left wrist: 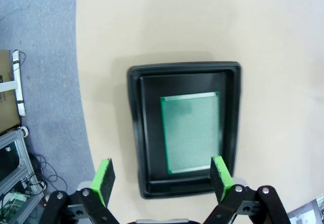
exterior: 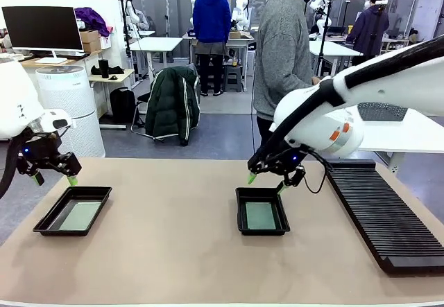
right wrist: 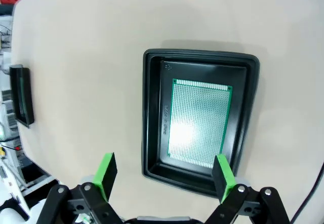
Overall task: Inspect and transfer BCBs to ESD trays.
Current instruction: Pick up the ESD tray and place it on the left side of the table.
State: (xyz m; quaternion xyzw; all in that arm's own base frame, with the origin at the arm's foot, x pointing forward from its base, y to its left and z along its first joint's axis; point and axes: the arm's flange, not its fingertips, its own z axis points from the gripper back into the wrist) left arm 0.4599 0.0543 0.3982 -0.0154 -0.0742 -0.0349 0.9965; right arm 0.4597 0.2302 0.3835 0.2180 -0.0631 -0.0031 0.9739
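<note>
BCBs lie one to a tray, and neither is in our grip. We hold our left gripper [exterior: 53, 179] above the far left corner of the left ESD tray [exterior: 48, 220], its fingers spread wide, with nothing between the green pads [left wrist: 104, 179] and nothing touched. In the left wrist view that tray [left wrist: 133, 133] sits straight ahead of the spread fingers, and the green board [left wrist: 191, 132] lies flat on its floor, set toward one long wall and leaving a bare black strip along the other.

Our right gripper [exterior: 266, 180] hangs just over the far rim of the middle ESD tray [exterior: 241, 213], jaws likewise fully apart, empty and clear of the tray. From the right wrist we see this tray [right wrist: 152, 118] below the fingers with its board [right wrist: 200, 123] flat inside, a bright glare patch on the board's surface, black floor showing on all sides. The other tray [right wrist: 21, 95] appears small at the left edge of that view, well apart.

In the front view both boards [exterior: 78, 215] [exterior: 261, 215] rest below and slightly nearer than our grippers. A long black ribbed rack [exterior: 378, 210] lies on the right of the tan table [exterior: 173, 251], beside the middle tray but not touching it. A person in a grey sweater [exterior: 281, 50] stands at the far side.
</note>
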